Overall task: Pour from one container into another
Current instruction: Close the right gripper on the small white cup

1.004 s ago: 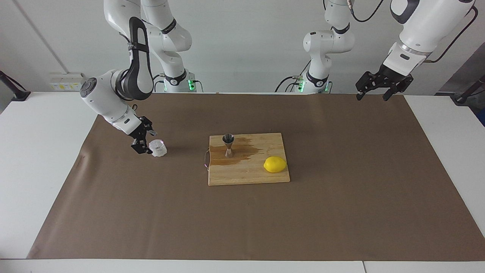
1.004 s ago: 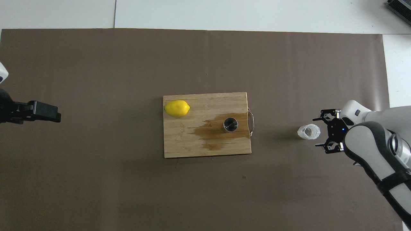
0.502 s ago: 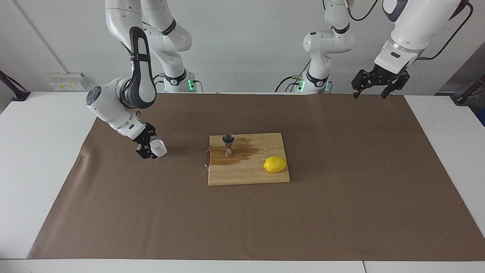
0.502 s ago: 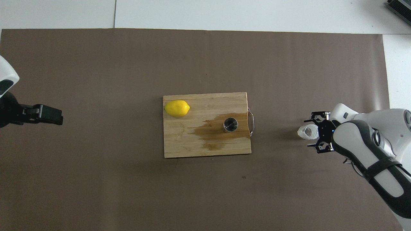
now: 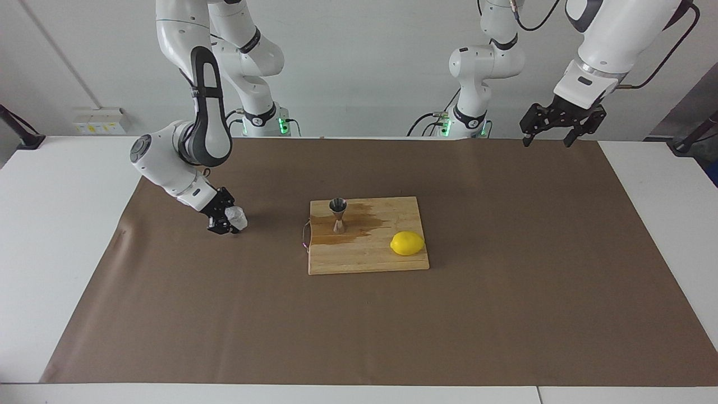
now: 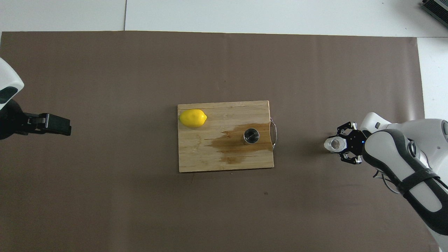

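The small clear textured glass cup (image 5: 238, 216) stands on the brown mat toward the right arm's end of the table; it also shows in the overhead view (image 6: 331, 144). My right gripper (image 5: 229, 222) is down at mat level with its fingers closed around the cup (image 6: 338, 144). The steel hourglass jigger (image 5: 338, 214) stands upright on the wooden cutting board (image 5: 364, 259), at the end nearest the cup, and from above its open mouth shows (image 6: 251, 136). My left gripper (image 5: 548, 141) is open and empty, raised over the mat's edge at the left arm's end (image 6: 57, 125), waiting.
A yellow lemon (image 5: 407, 243) lies on the board at the end toward the left arm (image 6: 193, 118). A dark wet stain (image 6: 231, 145) spreads on the board around the jigger. A metal handle (image 6: 274, 133) sticks out of the board toward the cup.
My right gripper slid in around the glass cup and its fingers closed on it. My left gripper held still.
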`<action>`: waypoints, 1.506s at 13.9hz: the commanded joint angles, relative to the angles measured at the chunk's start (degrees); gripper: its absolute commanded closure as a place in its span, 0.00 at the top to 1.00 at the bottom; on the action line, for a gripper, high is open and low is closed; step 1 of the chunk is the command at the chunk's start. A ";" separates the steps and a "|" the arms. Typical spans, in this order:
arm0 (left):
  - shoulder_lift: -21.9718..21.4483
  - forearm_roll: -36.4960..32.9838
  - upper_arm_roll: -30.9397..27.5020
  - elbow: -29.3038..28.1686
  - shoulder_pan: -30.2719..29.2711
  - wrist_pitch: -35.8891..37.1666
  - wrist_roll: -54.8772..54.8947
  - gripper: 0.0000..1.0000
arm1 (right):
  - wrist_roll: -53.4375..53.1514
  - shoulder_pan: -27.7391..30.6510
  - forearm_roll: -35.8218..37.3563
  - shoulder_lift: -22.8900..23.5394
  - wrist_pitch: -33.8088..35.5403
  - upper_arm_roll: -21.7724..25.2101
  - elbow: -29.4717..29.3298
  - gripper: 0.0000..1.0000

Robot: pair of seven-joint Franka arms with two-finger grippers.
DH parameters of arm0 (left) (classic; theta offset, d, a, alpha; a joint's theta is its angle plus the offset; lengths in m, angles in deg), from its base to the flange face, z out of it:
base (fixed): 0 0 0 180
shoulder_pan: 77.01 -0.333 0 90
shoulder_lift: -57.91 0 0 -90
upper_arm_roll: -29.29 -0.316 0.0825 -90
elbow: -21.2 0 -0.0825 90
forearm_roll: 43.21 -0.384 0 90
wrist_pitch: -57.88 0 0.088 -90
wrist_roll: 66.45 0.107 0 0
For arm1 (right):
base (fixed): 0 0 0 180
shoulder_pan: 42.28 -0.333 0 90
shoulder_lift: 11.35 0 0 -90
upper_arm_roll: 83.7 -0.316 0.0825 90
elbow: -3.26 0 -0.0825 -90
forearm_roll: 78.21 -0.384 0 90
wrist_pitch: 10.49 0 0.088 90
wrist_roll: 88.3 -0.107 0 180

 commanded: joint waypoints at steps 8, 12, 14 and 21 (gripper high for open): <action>-1.47 0.03 -0.40 -1.35 -0.25 0.13 -0.27 1.00 | -10.80 -0.54 0.02 -4.80 6.08 -0.94 -6.13 0.00; -1.47 0.03 -0.49 -1.35 -0.25 0.13 -0.27 1.00 | -21.94 -4.39 6.16 -6.20 6.61 -1.38 -8.51 0.00; -1.47 0.03 -0.40 -1.35 -0.25 0.13 -0.35 1.00 | -30.63 -7.38 11.86 -6.82 8.71 -1.38 -10.87 0.00; -1.47 0.03 -0.40 -1.35 -0.25 0.13 -0.35 1.00 | -51.99 -17.84 25.92 -4.89 14.85 -1.38 -20.44 0.00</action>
